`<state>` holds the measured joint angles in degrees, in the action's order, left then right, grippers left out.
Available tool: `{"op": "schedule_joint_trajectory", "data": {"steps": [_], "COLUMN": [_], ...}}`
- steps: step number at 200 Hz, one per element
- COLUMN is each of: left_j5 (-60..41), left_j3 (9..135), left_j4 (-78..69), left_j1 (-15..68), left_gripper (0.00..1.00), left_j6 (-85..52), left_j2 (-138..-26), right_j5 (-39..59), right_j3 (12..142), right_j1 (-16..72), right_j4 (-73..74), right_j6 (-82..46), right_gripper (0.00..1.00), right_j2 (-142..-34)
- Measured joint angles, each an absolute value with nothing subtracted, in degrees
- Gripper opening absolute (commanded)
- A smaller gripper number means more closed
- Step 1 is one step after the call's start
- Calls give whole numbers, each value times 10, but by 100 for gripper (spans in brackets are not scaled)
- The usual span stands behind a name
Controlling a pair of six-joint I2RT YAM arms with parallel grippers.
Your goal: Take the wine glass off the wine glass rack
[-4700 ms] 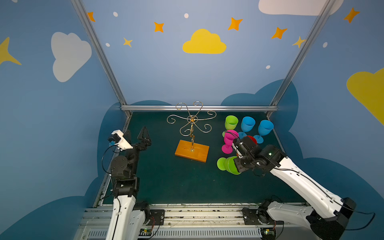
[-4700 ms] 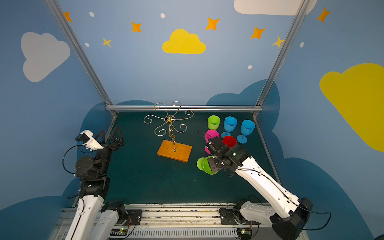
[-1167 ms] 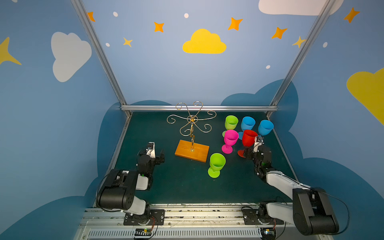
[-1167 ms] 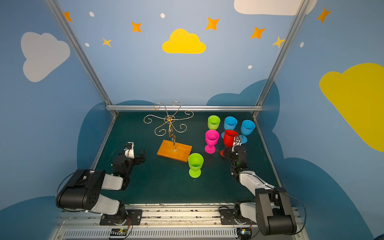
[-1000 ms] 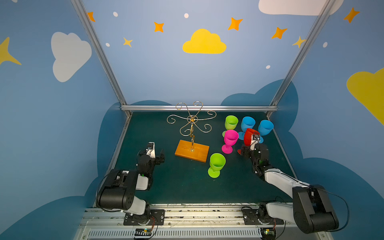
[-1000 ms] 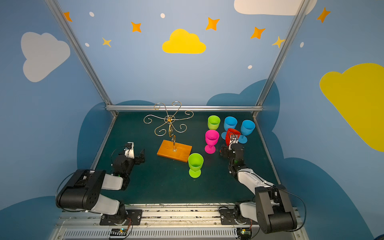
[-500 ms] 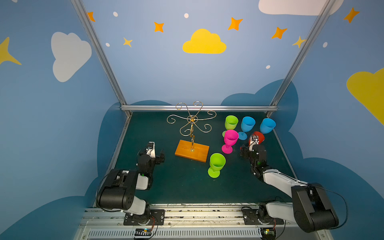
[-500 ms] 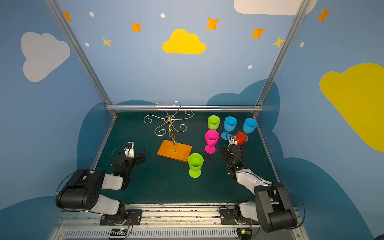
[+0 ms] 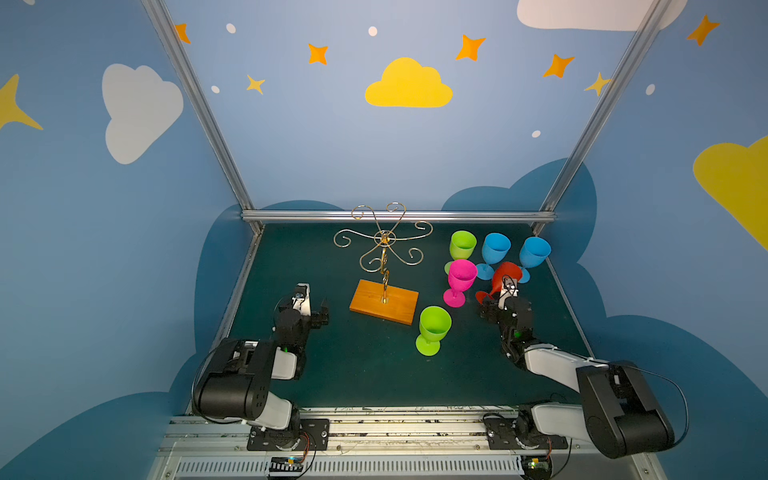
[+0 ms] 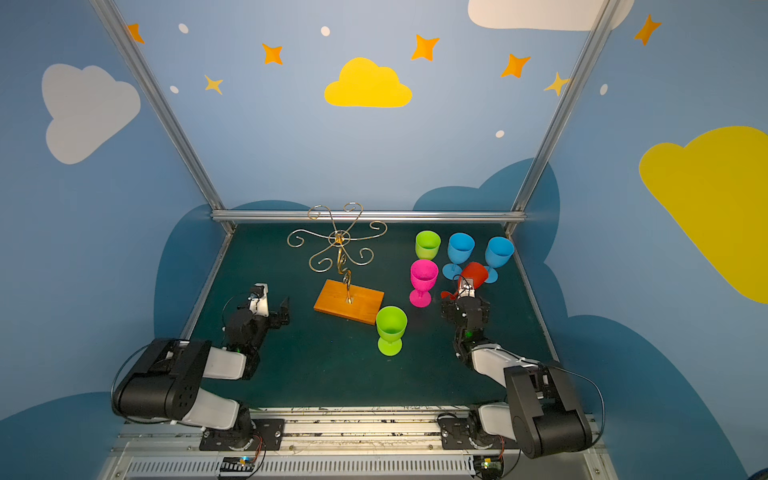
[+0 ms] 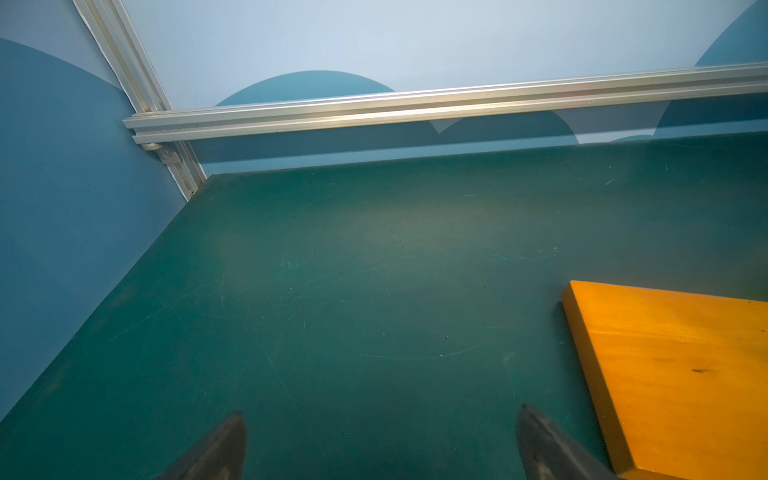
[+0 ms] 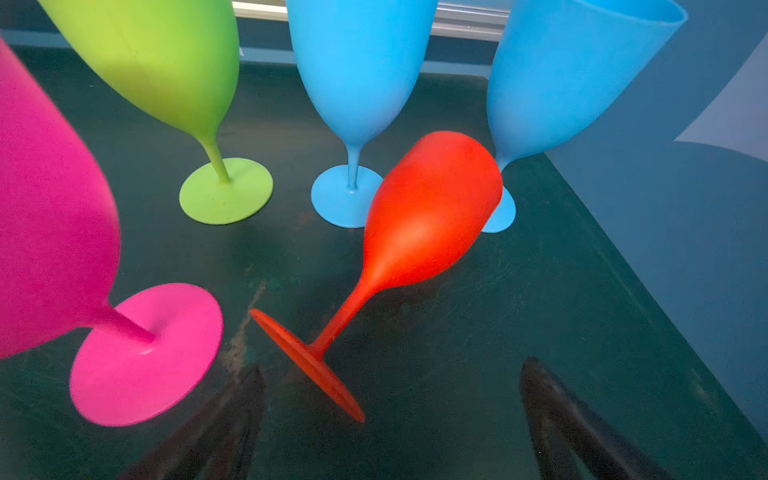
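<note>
Right wrist view: the red wine glass (image 12: 428,212) is seen tipped on its side on the table (image 12: 540,332), bowl by the foot of a blue glass (image 12: 561,83), foot between the spread fingers of the right gripper (image 12: 390,365), which grips nothing. The wine glass rack (image 9: 399,309) is stood mid-table in both top views, well apart from it. The left gripper (image 11: 381,412) is held open beside the rack's wooden base.

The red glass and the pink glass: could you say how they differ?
The red glass lies tipped over, foot on edge; the pink glass stands upright. The red glass's bowl lies at the foot of a blue glass; the pink glass stands apart. Both are stemmed.
</note>
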<state>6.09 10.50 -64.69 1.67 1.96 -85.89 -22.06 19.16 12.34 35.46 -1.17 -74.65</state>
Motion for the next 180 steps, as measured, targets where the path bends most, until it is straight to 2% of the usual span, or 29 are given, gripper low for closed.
{"op": "schedule_joint_trajectory", "data": {"steps": [180], "left_j5": [67], "left_j3": [107], "left_j4": [-643], "left_j1": [17], "left_gripper": [99], "left_j6": [19], "left_j2": [-859], "right_j5": [-195], "right_j3": [170], "right_j1": [107], "right_j4": [403], "right_j6": [-17], "right_gripper": [94], "right_j2": [-746]}}
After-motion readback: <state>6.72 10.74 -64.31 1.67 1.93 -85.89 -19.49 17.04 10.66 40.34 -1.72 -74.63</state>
